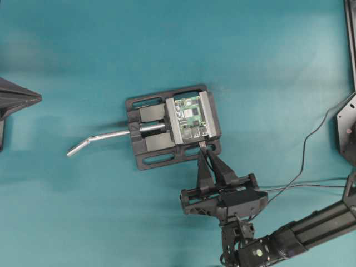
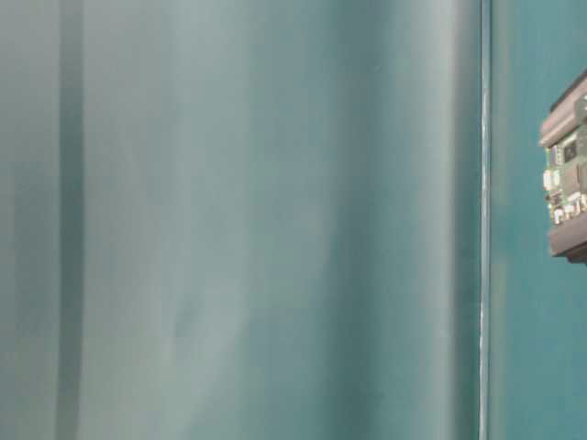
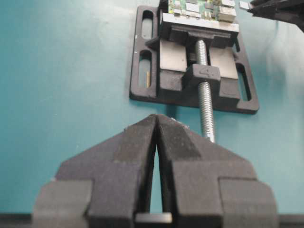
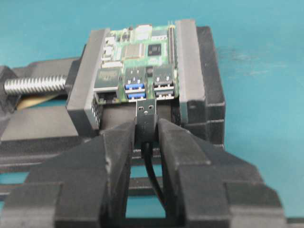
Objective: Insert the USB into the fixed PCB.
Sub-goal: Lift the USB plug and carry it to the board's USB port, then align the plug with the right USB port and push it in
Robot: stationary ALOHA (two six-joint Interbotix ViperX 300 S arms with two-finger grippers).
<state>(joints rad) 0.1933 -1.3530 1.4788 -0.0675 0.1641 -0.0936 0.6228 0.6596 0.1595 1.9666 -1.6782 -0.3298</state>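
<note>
right gripper (image 1: 206,149): black, two pointy fingers with rough pads
left gripper (image 3: 156,124): black, chunky
right arm (image 1: 311,228): black bar, thin black wires

Right hand (image 1: 203,149) at vise-clamped fixed PCB (image 1: 190,117)

Table (image 1: 83,55): a flat teal top is carrying everything.
Vise (image 1: 150,158): a black vise is sitting right on the table, near the middle.
Handle (image 1: 103,139): a silver handle is sticking out of the vise to the left, its bent end pointing down to the table.
Cable (image 1: 311,136): a thin dark cable is lying across the table on the right.
</note>
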